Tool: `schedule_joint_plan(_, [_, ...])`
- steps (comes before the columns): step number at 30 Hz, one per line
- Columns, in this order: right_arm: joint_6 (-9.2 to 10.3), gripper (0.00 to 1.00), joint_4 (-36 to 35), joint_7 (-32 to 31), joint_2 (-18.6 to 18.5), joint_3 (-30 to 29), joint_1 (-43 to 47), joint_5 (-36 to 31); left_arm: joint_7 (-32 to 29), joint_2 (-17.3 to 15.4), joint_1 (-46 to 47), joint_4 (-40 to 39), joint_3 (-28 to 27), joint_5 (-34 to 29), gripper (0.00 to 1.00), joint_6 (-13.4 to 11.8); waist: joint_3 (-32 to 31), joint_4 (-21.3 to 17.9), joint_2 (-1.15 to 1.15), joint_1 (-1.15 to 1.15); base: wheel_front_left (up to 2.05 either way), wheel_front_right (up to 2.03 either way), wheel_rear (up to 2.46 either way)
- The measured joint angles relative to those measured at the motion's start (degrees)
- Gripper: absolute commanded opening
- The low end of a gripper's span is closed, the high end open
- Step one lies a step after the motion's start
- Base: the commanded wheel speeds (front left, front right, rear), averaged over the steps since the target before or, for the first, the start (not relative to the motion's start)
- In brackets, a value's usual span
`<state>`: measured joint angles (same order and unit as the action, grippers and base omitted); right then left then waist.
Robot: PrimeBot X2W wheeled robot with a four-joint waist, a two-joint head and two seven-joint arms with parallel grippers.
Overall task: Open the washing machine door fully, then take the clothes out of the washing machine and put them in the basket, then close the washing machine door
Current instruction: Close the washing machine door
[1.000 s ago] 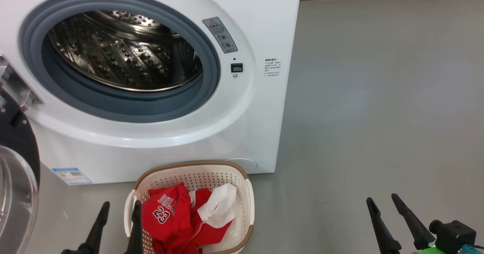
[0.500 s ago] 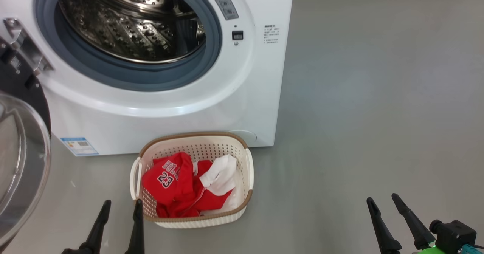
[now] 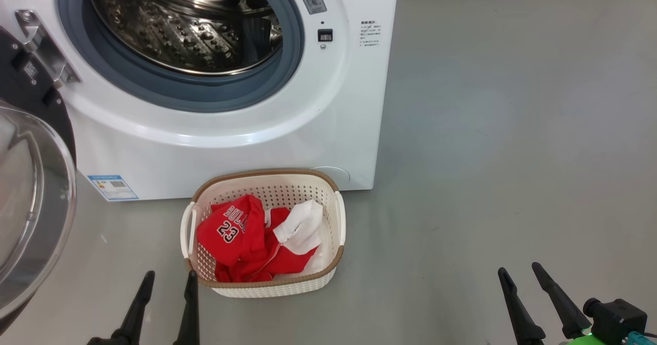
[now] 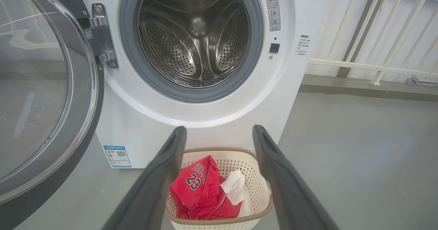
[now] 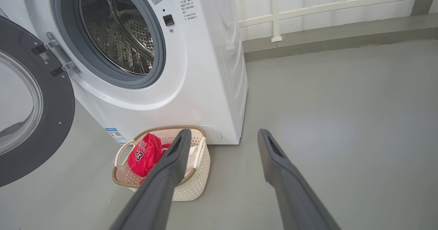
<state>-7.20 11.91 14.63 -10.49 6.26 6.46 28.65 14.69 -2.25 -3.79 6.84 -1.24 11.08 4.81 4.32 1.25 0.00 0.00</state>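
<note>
Wide open and empty: left gripper, right gripper. The clothes sit in the basket just ahead of the left gripper, and the washing machine door hangs open to its left. Best bet: push the black rim, not the glass, until latched.

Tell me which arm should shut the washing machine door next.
Left, probably. The washing machine door hangs open on the robot's left, close to the open, empty left claw. The right claw hovers over the floor, far from it. The clothes already lie in the basket.
</note>
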Motion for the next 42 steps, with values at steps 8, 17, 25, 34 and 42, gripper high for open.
schedule_joint_plan(8, [0.0,1.0,0.0,0.0,-0.01,0.11,0.0,-0.02,0.0,-0.01,0.0,0.44,0.31,0.79,1.0,-0.6,-0.27,1.06,0.0,0.0,0.0,0.0,0.0])
schedule_joint_plan(17, [0.0,1.0,0.1,0.0,-0.47,1.9,0.0,-0.04,0.0,-0.02,-0.01,1.78,0.79,3.21,1.0,-1.99,-0.69,4.4,0.0,0.0,0.0,0.0,0.0])
schedule_joint_plan(25, [0.0,1.0,0.63,0.0,-1.56,2.93,0.01,0.0,0.0,-0.02,-0.81,3.45,1.77,4.22,1.0,-4.22,-1.28,9.93,0.0,0.0,0.0,0.0,0.0])
schedule_joint_plan(34, [0.0,1.0,1.04,0.0,-1.83,4.6,-0.04,0.01,0.0,-0.02,-2.37,4.05,1.89,4.75,1.0,-5.53,-2.34,17.54,0.0,0.0,0.0,0.0,0.0])
schedule_joint_plan(42, [0.0,1.0,1.6,0.0,-2.36,6.73,-0.66,0.01,0.0,-0.04,-3.62,4.31,2.75,6.24,1.0,-6.91,-3.16,24.01,0.0,0.0,0.0,0.0,0.0])
